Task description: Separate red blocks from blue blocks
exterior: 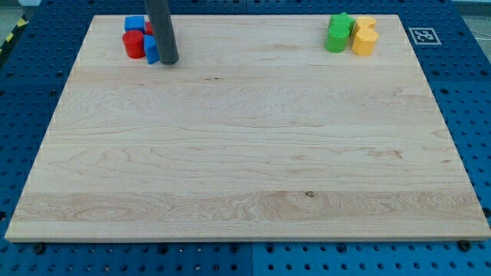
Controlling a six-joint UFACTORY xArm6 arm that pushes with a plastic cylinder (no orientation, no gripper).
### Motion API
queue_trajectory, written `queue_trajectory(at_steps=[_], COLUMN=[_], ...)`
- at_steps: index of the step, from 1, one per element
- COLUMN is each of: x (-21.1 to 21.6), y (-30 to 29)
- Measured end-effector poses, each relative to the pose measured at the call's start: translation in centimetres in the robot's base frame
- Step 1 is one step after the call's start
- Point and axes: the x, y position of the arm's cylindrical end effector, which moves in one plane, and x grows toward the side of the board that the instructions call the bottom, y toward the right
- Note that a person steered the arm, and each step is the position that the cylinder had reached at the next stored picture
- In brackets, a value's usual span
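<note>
No pincer here: my tip (169, 61) touches a blue block (151, 50) tight against the red cylinder (134, 44) at the table's (245, 169) top-left; wedge between them, push slowly

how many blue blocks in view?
2, both top left: blue block above the red cylinder; another blue block touching my tip on its left. The rod may hide more.

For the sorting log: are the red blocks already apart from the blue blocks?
Not apart. The red blocks and blue blocks touch in one cluster; my tip is beside it.
</note>
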Motion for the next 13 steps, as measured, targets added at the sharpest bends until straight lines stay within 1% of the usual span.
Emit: queue_trajectory(at_steps=[1, 2, 3, 4, 5, 6, 7, 8, 10, 12, 13], x=[3.2, 4.2, 4.1, 2.1, -3.8, -8.3, -10.5, -13.6, -12.7, -8.3, -7.1], y=[-0.7, -3.4, -7.6, -11.1, -12.2, -11.7, -11.1, -10.7, -7.1, -5.7, -2.5])
